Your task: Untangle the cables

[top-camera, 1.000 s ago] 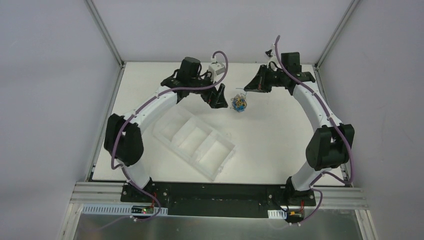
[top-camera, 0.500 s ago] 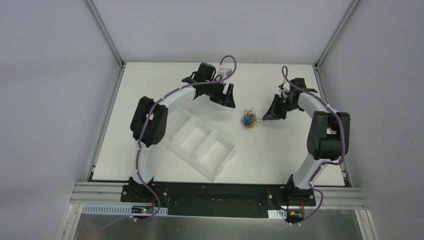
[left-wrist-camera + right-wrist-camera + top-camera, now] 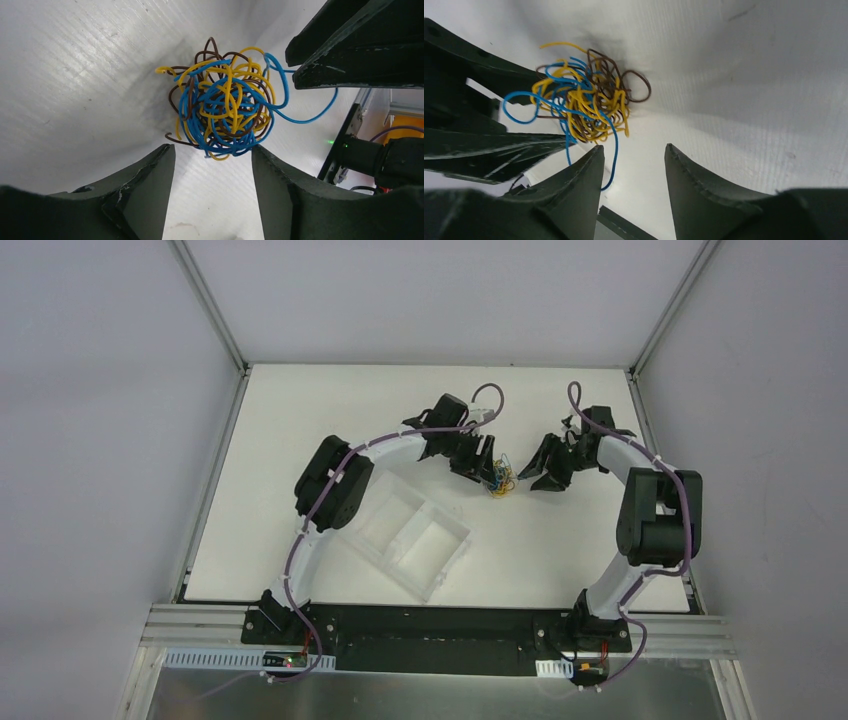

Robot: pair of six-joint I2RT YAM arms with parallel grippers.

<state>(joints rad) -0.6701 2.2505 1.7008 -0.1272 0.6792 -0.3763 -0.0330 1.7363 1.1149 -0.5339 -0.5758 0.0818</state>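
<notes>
Cables [image 3: 222,112] — we enter one bundle in three colours: bright blue, yellow and dark brown, each strand a single solid colour.

Table [image 3: 75,65] — white, with a fine ribbed grain.

Left gripper [image 3: 212,156] and right gripper [image 3: 633,152]: we note matt black fingers, their edges scuffed paler.

Arms [image 3: 385,447]: white links, black joints.

Hoses [image 3: 489,391] along the arms: purple.

Tray [image 3: 468,536]: translucent white.

Walls [image 3: 100,390]: we record pale grey, plain.

Base rail [image 3: 440,642]: black, with silver metal below it.
</notes>
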